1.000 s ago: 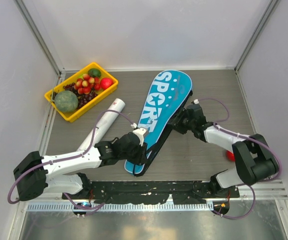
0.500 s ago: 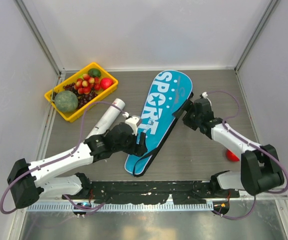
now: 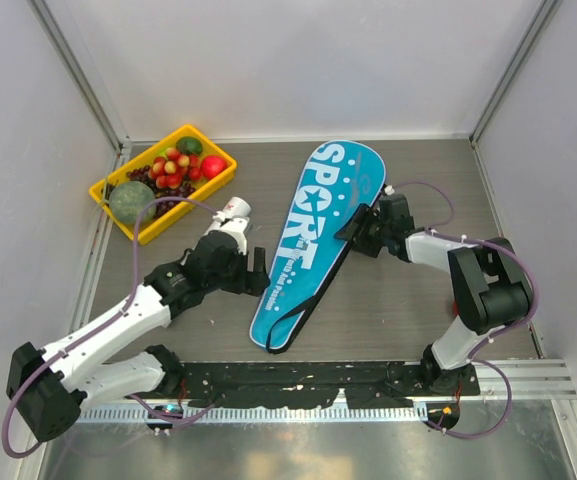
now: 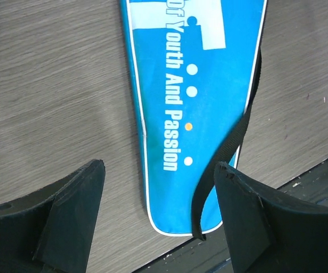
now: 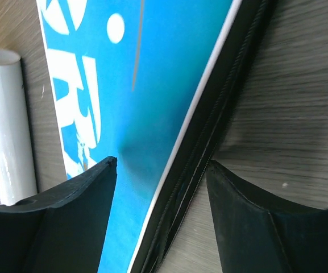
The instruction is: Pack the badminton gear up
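I'd call it nearly packed. The blue teardrop "SPORT" racket bag (image 3: 318, 210) lies flat mid-table. I see no loose rackets or shuttlecocks and can't see inside it. The long white cylinder tube (image 5: 4, 114) lies beside the bag, unpacked. Left gripper (image 4: 159, 170) is wide open and empty over the bag's tail. Right gripper (image 5: 161, 165) is open astride the zip edge, gripping nothing. The yellow plastic tray (image 3: 98, 192) holds fruit.

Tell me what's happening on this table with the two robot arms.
Two arms are working around a blue SPORT racket bag lying flat on the table. The left gripper hovers open near its narrow end, holding nothing. The right gripper is open too, straddling the bag's zippered edge. A white tube lies beside the bag.
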Tool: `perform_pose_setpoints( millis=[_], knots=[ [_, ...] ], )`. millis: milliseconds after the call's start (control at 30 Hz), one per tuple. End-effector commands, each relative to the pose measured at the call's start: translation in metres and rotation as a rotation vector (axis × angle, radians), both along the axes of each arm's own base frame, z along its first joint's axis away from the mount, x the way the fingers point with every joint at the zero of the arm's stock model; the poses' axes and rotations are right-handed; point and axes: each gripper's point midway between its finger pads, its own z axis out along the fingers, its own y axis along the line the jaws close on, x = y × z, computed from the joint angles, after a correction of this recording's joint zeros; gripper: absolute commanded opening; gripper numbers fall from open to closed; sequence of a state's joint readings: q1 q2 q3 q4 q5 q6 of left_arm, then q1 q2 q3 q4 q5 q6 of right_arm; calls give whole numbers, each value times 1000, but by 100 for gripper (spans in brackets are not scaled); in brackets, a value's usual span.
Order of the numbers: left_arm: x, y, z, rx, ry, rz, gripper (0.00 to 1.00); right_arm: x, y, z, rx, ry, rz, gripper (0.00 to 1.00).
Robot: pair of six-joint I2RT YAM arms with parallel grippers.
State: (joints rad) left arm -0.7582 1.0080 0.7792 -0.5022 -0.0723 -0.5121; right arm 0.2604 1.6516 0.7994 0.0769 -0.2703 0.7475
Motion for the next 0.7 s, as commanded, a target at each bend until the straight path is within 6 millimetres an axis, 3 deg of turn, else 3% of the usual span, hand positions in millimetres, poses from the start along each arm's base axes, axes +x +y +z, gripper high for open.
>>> perform_pose_setpoints(
  millis=[0,33,100,133,167,233,400,667],
  knots=[
    [4,5,-8,-21,22,-3,77,0,26,13,94,-79,79,62],
    [5,8,-13,-16,36,9,77,-3,27,10,95,-70,84,54],
    [0,5,-19,-26,72,-5,76,-6,26,9,92,-63,91,48],
    [0,5,-24,-21,85,0,76,-11,24,6,82,-42,88,50],
    [-1,4,-26,-24,93,0,76,-14,21,8,75,-42,86,62],
    [-2,3,-30,-25,108,-3,75,-24,20,12,79,-43,91,70],
    [-7,-12,-30,-95,107,-69,71,-50,20,32,142,-77,78,69],
    [-5,-16,-33,-122,111,-60,68,-101,53,20,251,-5,65,63]
  ],
)
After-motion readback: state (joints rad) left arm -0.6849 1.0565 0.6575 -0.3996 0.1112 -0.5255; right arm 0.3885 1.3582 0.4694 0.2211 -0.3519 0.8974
